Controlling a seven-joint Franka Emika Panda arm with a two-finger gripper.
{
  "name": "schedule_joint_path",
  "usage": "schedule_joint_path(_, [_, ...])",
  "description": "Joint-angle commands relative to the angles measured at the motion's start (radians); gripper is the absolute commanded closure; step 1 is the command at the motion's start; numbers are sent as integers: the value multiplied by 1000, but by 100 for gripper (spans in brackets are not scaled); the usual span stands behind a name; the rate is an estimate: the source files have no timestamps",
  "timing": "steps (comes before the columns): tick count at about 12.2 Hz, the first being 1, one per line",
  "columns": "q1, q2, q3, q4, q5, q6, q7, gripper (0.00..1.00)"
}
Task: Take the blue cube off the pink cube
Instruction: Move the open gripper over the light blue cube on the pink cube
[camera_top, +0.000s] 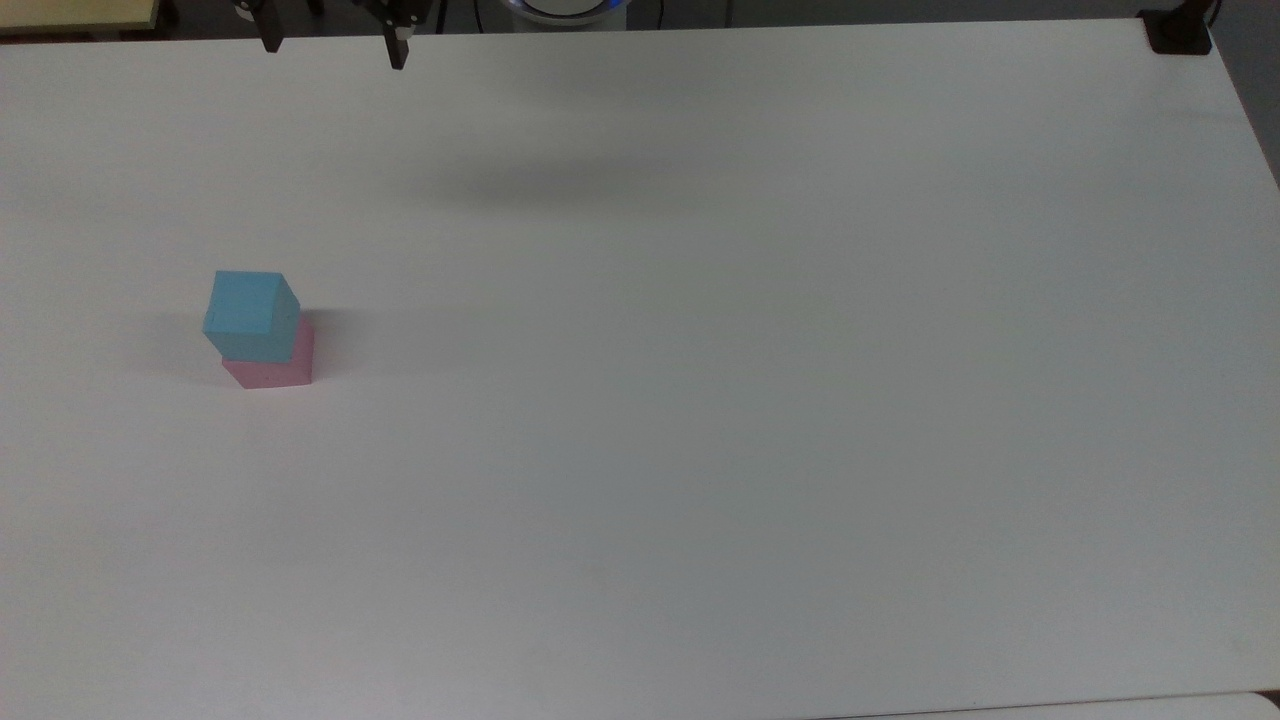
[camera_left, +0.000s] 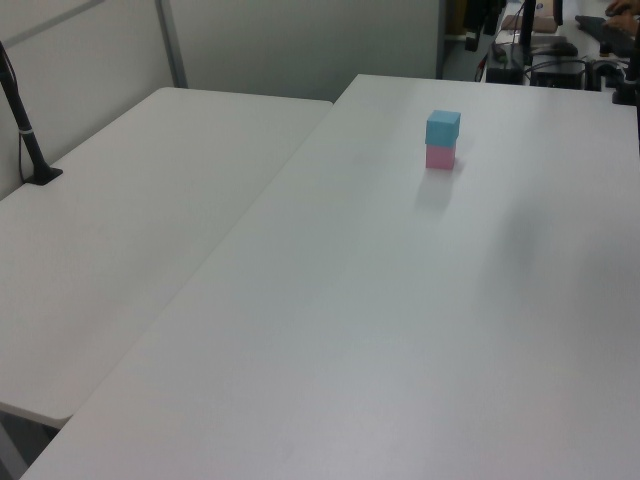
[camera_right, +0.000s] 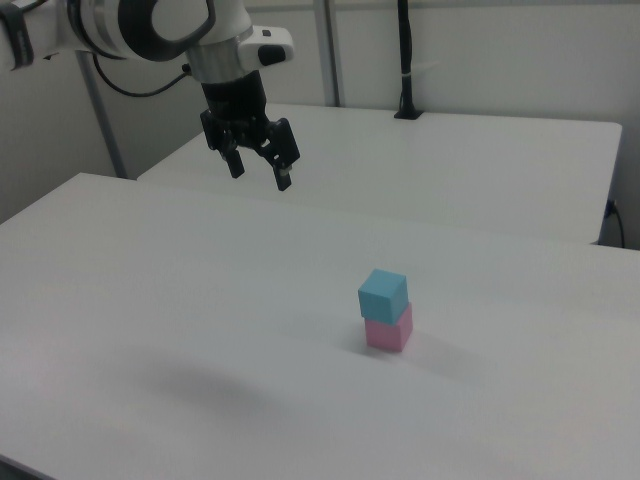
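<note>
- On the white bench (camera_top: 700, 400), toward the top view's left, the blue cube (camera_top: 251, 315) sits on top of the pink cube (camera_top: 272, 365), the two forming a small stack.
- The blue cube is twisted a little against the pink cube below it, so its corners do not line up with the lower ones; in the right view the blue cube (camera_right: 383, 294) overhangs slightly toward the right view's left, and the pink cube (camera_right: 389, 329) shows beneath it.
- In the left view the stack stands toward the far right part of the bench, blue cube (camera_left: 443, 127) above pink cube (camera_left: 440, 157), with a faint shadow on the surface in front of it.
- The gripper (camera_right: 260, 166) hangs in the air well apart from the cubes, up and toward the right view's left, pointing down; its jaws are spread apart and hold nothing.
- At the upper edge of the top view the gripper (camera_top: 334, 50) shows as two dark fingertips (camera_top: 398, 48) with a wide gap between them.
- A second white table (camera_left: 130, 240) stands just beside the bench, with a black post (camera_left: 25, 125) clamped on it.
</note>
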Motion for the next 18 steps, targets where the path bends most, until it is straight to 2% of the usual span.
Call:
schedule_joint_path(1, [23,-26,-10,-33,-1,1,-4,0])
schedule_joint_path(10, [22,-25,-10,-33,1,1,-4,0])
schedule_joint_path(14, [-3,-26,-10,-32,2,1,-19,0])
schedule_joint_path(16, [-40,1,-10,-26,1,10,-89,0])
schedule_joint_path(18, [-89,50,-11,-21,-8,44,-255,0])
